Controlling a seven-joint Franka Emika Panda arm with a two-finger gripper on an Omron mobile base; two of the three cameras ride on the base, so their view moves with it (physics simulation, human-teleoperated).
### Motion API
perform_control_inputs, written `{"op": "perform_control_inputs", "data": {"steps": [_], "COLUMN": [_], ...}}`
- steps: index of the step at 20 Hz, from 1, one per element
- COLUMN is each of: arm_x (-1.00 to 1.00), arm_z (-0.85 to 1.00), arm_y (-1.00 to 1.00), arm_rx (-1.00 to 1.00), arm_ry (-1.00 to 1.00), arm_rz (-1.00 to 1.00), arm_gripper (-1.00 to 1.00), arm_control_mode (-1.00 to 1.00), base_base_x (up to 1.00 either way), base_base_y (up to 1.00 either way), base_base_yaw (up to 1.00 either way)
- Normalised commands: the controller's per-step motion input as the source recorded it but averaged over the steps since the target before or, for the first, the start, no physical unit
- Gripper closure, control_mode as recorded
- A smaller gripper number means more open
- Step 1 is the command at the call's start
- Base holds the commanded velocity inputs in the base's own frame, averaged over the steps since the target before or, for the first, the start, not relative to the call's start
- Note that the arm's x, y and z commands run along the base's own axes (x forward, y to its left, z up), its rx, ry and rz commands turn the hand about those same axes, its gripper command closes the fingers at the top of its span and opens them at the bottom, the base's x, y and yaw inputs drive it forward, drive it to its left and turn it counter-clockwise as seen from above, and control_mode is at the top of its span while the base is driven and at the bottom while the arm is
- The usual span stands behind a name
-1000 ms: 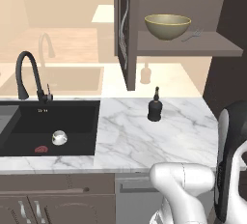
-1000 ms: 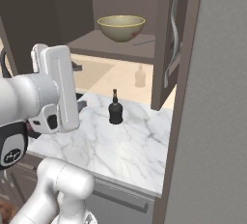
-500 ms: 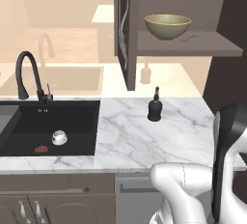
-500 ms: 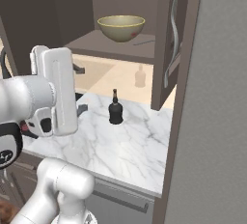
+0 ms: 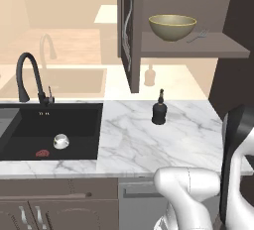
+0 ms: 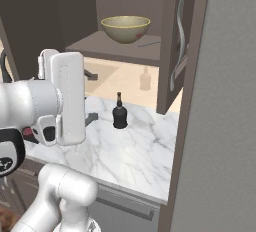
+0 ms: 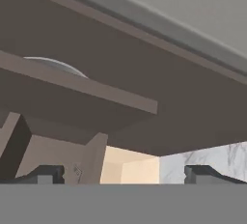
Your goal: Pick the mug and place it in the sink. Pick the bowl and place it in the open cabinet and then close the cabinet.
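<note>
Cabinet point(image 5: 198, 50) shelf with bowl point(image 5: 172, 27), marble counter point(image 5: 149, 140) with dark bottle point(image 5: 159, 109)

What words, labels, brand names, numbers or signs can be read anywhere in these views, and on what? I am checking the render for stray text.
None can be read.
The black soap dispenser bottle on the white marble counter is plain.
The olive-tan bowl, the dark brown upper cabinet and the small white mug have no readable text either; the black sink has small white marks below the faucet, too small to read.

Legible text: none.
Bottle point(image 5: 159, 110), on the counter point(image 5: 149, 144) right of the sink point(image 5: 49, 130): no label readable.
Cabinet point(image 5: 130, 30) doors: no marks readable.
</note>
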Motion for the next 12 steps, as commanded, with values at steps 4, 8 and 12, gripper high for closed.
{"op": "perform_control_inputs", "data": {"steps": [4,8,12], "arm_x": [-0.07,-0.01,0.00], "arm_z": [0.00,0.00,0.00], "arm_y": [-0.11,-0.08,-0.03], "arm_rx": [0.00,0.00,0.00], "arm_ry": [0.00,0.00,-0.05], "arm_rz": [-0.07,-0.09,-0.08], "arm_gripper": [-1.00,-1.00,-1.00], "arm_control_mode": [-1.00,-1.00,-1.00], "base_base_x": [0.00,0.00,0.00], "base_base_y": [0.00,0.00,0.00], "base_base_yaw": [0.00,0.00,0.00]}}
